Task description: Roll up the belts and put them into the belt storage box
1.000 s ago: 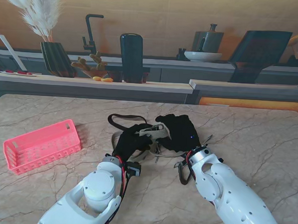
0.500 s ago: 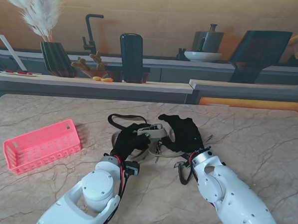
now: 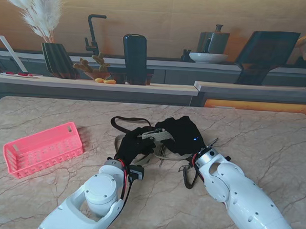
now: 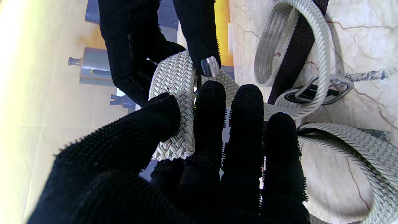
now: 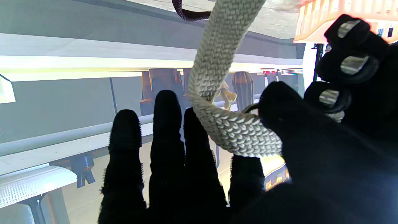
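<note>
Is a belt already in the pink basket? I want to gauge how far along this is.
No, the pink basket sits with nothing in it at my left, while the woven belt is between both hands.

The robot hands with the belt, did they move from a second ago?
A little. The right robot hand spread and drew slightly to the right half a second ago, then closed back in against the left robot hand. Only the left hand stays clamped on the cream woven belt. The dark belt and the pink basket stayed put.
</note>
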Controlling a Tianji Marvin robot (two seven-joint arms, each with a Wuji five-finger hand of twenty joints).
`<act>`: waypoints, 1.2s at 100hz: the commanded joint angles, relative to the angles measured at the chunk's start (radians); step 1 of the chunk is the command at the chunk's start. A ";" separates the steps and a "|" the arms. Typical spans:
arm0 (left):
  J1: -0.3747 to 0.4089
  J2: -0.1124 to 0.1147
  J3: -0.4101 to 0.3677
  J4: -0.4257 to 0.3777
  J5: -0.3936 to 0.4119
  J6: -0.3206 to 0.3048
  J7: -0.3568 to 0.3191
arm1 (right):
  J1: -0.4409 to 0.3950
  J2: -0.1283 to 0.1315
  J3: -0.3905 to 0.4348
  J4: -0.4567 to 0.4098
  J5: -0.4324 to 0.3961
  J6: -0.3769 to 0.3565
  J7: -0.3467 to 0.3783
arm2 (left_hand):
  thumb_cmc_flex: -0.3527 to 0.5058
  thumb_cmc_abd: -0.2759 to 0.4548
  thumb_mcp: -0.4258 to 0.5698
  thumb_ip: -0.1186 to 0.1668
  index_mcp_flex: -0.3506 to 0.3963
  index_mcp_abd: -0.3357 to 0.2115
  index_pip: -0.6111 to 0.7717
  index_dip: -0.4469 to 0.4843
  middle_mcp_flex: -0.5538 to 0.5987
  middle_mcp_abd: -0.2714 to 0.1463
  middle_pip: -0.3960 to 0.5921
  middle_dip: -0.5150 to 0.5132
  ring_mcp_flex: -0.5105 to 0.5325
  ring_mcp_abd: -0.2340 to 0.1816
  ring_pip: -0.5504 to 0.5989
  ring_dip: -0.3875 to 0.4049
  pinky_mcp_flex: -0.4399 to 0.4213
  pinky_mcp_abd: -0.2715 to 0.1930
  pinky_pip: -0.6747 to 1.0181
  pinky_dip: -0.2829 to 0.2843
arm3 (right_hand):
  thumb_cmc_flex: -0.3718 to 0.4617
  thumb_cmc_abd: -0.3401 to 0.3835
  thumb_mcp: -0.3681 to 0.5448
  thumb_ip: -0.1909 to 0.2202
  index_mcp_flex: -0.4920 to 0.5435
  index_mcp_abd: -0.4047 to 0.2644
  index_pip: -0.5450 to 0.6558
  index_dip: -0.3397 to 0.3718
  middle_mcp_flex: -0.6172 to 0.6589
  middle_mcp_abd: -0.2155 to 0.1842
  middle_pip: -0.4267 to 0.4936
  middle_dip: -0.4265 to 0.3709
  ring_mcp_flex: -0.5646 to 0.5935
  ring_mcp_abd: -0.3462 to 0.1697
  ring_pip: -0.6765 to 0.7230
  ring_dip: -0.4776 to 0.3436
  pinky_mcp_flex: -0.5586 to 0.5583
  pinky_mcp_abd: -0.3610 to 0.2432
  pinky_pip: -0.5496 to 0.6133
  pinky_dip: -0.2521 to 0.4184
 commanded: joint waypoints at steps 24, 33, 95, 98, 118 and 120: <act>0.008 0.003 -0.002 -0.009 -0.039 0.012 -0.044 | 0.004 0.006 0.015 -0.012 -0.002 -0.053 0.034 | 0.021 -0.001 0.052 0.022 0.052 -0.060 0.083 0.002 0.027 -0.001 0.040 -0.014 0.038 -0.014 0.014 -0.004 0.020 0.024 0.033 0.015 | 0.195 0.145 -0.051 -0.051 0.198 -0.165 0.269 -0.191 0.287 -0.048 -0.004 0.016 0.159 -0.042 0.044 0.043 0.064 -0.015 0.055 -0.045; 0.006 0.008 -0.004 -0.008 -0.052 0.019 -0.069 | 0.001 0.004 0.028 -0.022 0.021 -0.078 0.074 | 0.022 -0.007 0.046 0.019 0.062 -0.059 0.074 -0.009 0.031 0.004 0.032 -0.019 0.039 -0.007 0.010 -0.005 0.019 0.028 0.031 0.014 | 0.199 0.137 -0.034 -0.050 0.246 -0.186 0.279 -0.188 0.339 -0.062 -0.006 0.032 0.187 -0.051 0.065 0.062 0.072 -0.016 0.052 -0.044; -0.031 0.072 -0.031 0.018 -0.047 0.074 -0.334 | -0.043 0.031 0.163 -0.176 0.431 -0.131 0.696 | 0.027 -0.031 -0.133 0.006 0.132 -0.045 -0.044 -0.077 0.001 0.044 -0.016 -0.029 -0.007 0.035 -0.039 0.002 -0.032 0.055 -0.015 0.003 | 0.221 0.127 0.090 -0.042 0.398 -0.252 0.232 0.158 0.281 -0.066 0.040 0.274 0.087 -0.057 0.121 0.228 0.050 -0.024 -0.093 0.072; -0.034 0.078 -0.032 0.021 -0.043 0.076 -0.358 | -0.041 0.034 0.165 -0.181 0.446 -0.129 0.720 | 0.024 -0.027 -0.167 0.013 0.119 -0.054 -0.065 -0.054 -0.022 0.041 -0.013 -0.024 -0.027 0.034 -0.046 0.014 -0.048 0.053 -0.026 0.002 | 0.221 0.128 0.093 -0.038 0.398 -0.254 0.234 0.173 0.276 -0.064 0.042 0.281 0.082 -0.056 0.118 0.230 0.047 -0.025 -0.099 0.075; -0.052 0.110 -0.035 0.033 0.037 0.074 -0.447 | -0.027 0.056 0.171 -0.203 0.515 -0.107 0.858 | -0.012 0.001 -0.287 0.014 0.099 -0.047 -0.118 -0.025 -0.075 0.059 0.008 -0.074 -0.060 0.056 -0.065 0.033 -0.081 0.064 -0.047 0.003 | 0.218 0.123 0.120 -0.012 0.412 -0.254 0.234 0.291 0.260 -0.053 0.059 0.333 0.060 -0.049 0.105 0.252 0.036 -0.025 -0.128 0.098; -0.054 0.114 -0.036 0.033 0.046 0.075 -0.458 | -0.025 0.058 0.171 -0.205 0.523 -0.104 0.873 | -0.018 0.007 -0.292 0.013 0.099 -0.044 -0.122 -0.025 -0.077 0.059 0.007 -0.074 -0.061 0.057 -0.065 0.033 -0.083 0.065 -0.048 0.003 | 0.219 0.121 0.121 -0.011 0.413 -0.254 0.235 0.293 0.260 -0.051 0.059 0.333 0.058 -0.047 0.103 0.252 0.034 -0.025 -0.130 0.098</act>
